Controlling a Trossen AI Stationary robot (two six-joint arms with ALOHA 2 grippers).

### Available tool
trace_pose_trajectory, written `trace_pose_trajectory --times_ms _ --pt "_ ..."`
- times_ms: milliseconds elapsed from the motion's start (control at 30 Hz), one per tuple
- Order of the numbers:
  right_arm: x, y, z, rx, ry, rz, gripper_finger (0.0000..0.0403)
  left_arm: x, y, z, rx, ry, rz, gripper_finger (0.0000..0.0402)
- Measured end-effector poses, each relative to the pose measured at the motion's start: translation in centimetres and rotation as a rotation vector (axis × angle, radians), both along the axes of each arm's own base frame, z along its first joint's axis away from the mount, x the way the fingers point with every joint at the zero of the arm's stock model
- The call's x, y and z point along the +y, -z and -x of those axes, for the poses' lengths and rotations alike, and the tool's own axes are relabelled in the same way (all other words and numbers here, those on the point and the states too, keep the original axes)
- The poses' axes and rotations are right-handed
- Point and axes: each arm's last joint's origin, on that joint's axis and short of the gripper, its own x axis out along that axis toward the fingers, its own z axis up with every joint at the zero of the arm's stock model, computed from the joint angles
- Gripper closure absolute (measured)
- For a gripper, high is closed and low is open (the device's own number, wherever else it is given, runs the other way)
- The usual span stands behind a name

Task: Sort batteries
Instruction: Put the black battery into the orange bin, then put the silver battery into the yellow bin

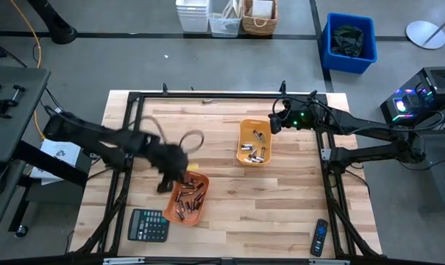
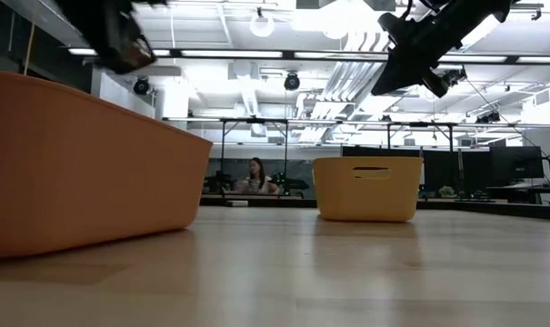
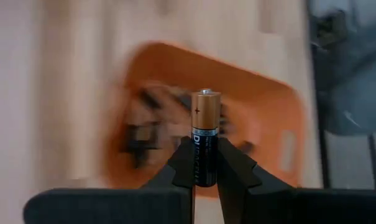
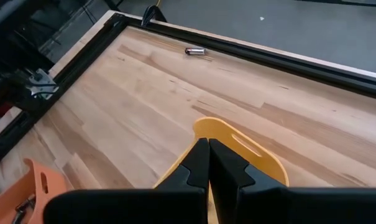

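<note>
My left gripper [image 1: 171,174] hovers over the near orange tray [image 1: 187,197], which holds several batteries [image 1: 189,195], and is shut on one copper-topped black battery [image 3: 206,137]. The tray [image 3: 262,106] shows blurred beneath it in the left wrist view. My right gripper [image 4: 208,163] is shut and empty above the far edge of the yellow-orange tray [image 1: 254,142], which holds a few silvery batteries [image 1: 256,153]. A single silvery battery [image 4: 194,51] lies on its side near the table's far edge [image 1: 206,101]. My left gripper pinches the battery by its black lower half [image 3: 205,167] between the two fingers [image 3: 183,165]. The copper plus end [image 3: 206,102] stands out past the fingertips. The battery is lifted clear, above the orange tray.
A black calculator [image 1: 148,224] lies at the near edge beside the orange tray, and a black remote [image 1: 320,237] at the near right corner. A black frame [image 1: 207,96] runs around the tabletop. Bare wood lies between the two trays. A person [image 2: 256,177] sits far behind the table.
</note>
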Motion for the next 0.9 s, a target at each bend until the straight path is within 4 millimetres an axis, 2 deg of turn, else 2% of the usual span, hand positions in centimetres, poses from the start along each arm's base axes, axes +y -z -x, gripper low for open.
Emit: trace_pose_trajectory --times_ms 67,167,267,367,467,567,667,733,800,833,900 --pt "0.0 0.0 0.0 0.003 -0.002 0.002 0.0403 -1.7 0.8 0.3 -0.004 0.041 0.005 0.0377" --pt "-0.1 0.0 0.0 0.002 0.002 0.002 0.0403 -3.1 2.6 -0.1 0.039 0.044 -0.021 0.0373" --pt "-0.1 0.0 0.1 0.002 0.001 -0.001 0.0403 -3.7 4.0 -0.9 0.101 0.043 0.004 0.0332" --pt "-0.1 0.0 0.1 -0.004 0.007 -0.010 0.0403 -3.1 5.4 -1.5 0.192 0.047 0.035 0.0278" --pt "-0.1 0.0 0.0 -0.015 0.018 -0.029 0.0403 -1.4 5.6 -1.6 0.256 0.052 0.031 0.0233" --pt "-0.1 0.0 0.0 -0.027 0.032 -0.046 0.0403 1.8 4.2 -1.8 0.277 0.058 -0.007 0.0203" --pt "-0.1 0.0 0.0 -0.047 0.053 -0.070 0.0403 6.5 1.0 -2.9 0.165 -0.043 -0.188 0.0188" --pt "-0.1 -0.1 0.0 -0.068 0.070 -0.089 0.0403 10.3 -0.9 -3.9 0.066 -0.180 -0.328 0.0186" --pt "-0.1 -0.1 -0.1 -0.081 0.076 -0.095 0.0403 14.9 -2.1 -5.2 -0.030 -0.354 -0.392 0.0186" --pt "-0.2 -0.2 -0.1 -0.087 0.078 -0.096 0.0403 17.2 -2.2 -5.7 -0.034 -0.426 -0.399 0.0187" --pt "-0.2 -0.3 -0.1 -0.108 0.092 -0.103 0.0403 21.7 -1.0 -6.6 0.042 -0.527 -0.394 0.0188"
